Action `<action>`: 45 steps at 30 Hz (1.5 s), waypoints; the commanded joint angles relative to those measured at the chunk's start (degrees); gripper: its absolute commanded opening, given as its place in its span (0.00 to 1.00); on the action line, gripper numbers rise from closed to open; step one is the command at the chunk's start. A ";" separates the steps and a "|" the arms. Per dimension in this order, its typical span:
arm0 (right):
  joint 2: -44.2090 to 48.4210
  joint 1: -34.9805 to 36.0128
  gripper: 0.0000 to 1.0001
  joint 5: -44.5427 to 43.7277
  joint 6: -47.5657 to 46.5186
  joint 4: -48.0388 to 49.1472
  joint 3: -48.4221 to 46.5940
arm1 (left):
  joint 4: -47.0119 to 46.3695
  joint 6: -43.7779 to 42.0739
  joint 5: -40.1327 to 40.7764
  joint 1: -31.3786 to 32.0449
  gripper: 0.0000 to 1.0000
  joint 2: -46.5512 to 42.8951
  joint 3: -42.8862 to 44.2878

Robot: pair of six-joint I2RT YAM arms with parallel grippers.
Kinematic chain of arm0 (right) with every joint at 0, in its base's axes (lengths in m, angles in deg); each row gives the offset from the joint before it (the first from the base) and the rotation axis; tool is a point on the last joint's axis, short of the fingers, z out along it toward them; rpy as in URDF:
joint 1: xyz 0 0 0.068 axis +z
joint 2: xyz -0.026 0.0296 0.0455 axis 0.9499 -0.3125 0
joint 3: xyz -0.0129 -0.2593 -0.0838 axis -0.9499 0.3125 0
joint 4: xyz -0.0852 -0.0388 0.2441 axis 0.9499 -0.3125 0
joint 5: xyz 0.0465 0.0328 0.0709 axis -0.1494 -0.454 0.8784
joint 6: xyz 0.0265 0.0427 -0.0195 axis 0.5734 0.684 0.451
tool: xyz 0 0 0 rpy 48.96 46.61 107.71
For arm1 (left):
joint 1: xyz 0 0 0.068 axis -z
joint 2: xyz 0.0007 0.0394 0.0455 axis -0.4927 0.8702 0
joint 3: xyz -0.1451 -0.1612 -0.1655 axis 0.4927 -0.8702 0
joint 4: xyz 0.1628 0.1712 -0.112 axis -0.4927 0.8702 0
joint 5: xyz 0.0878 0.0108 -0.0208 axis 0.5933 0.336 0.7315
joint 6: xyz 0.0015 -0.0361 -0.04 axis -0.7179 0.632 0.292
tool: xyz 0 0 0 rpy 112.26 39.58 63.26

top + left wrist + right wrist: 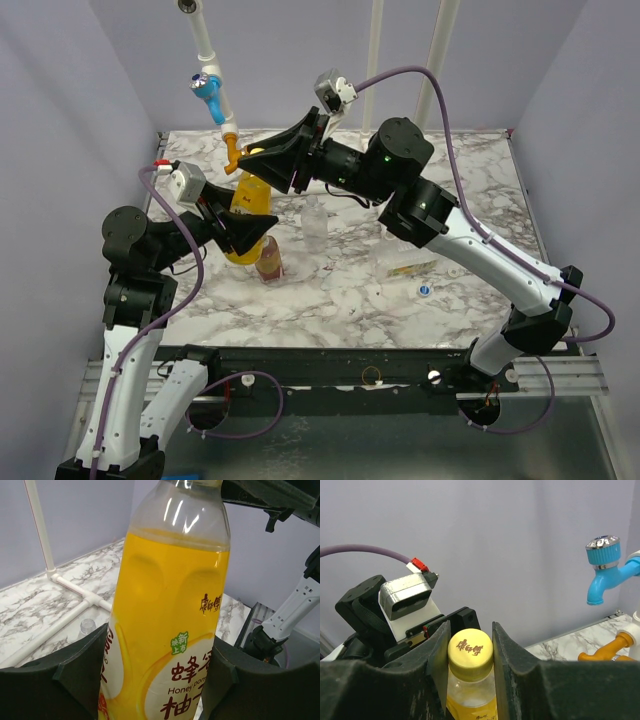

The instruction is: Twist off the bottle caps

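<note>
The yellow-orange bottle [247, 200] is held upright in the air above the left of the marble table. My left gripper [256, 233] is shut on its labelled body [170, 620], one finger on each side. My right gripper [263, 166] is shut on the bottle's yellow cap [470, 647], both fingers [437, 655] touching the cap's sides. The brown bottle with the red label [269, 262] stands just in front of the left gripper. A slim clear bottle [315, 222] stands to the right. A blue-and-white cap [424, 290] lies loose on the table.
A white pipe with a blue tap [206, 86] and an orange fitting [232, 152] hangs at the back left, close to the right gripper; the tap also shows in the right wrist view [602, 567]. A thin yellowish strip [412, 268] lies near the loose cap. White pipes [75, 587] lie on the table.
</note>
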 commanded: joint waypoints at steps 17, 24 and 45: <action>5.79 -0.27 0.00 39.65 -0.26 12.49 5.25 | -13.34 22.56 -25.46 0.21 0.10 3.08 5.16; 8.21 -0.35 0.02 33.67 -3.59 7.69 6.52 | -13.54 21.77 -26.86 0.26 0.08 2.65 4.43; -0.80 3.34 0.93 -7.96 -3.84 -9.86 -9.69 | 1.90 -8.59 -3.82 0.16 0.08 -0.65 2.37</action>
